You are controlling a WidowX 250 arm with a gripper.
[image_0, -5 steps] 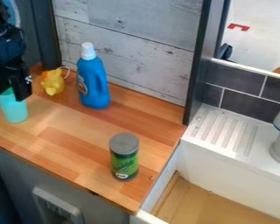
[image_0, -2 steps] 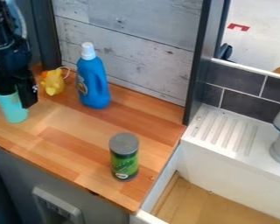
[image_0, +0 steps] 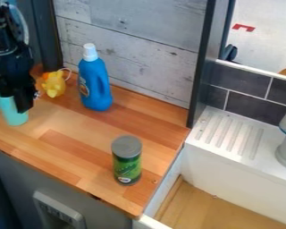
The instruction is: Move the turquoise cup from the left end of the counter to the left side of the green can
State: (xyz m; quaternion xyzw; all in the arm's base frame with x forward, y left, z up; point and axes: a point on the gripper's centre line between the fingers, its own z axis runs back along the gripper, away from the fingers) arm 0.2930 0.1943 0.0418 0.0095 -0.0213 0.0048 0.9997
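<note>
A toy kitchen, shown by the wooden counter [image_0: 86, 147] beside a white sink [image_0: 229, 147].

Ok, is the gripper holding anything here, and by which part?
Can't tell: the gripper covers part of the turquoise cup near its rim, hiding whether there is any hold.

yellow toy [image_0: 53, 85] near blue bottle [image_0: 96, 89] | upright green can [image_0: 127, 165] | wooden counter [image_0: 73, 141]

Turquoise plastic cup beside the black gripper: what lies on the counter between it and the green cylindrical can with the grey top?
Nothing lies between the turquoise cup and the green can; the camera view shows bare wooden countertop there.
</note>
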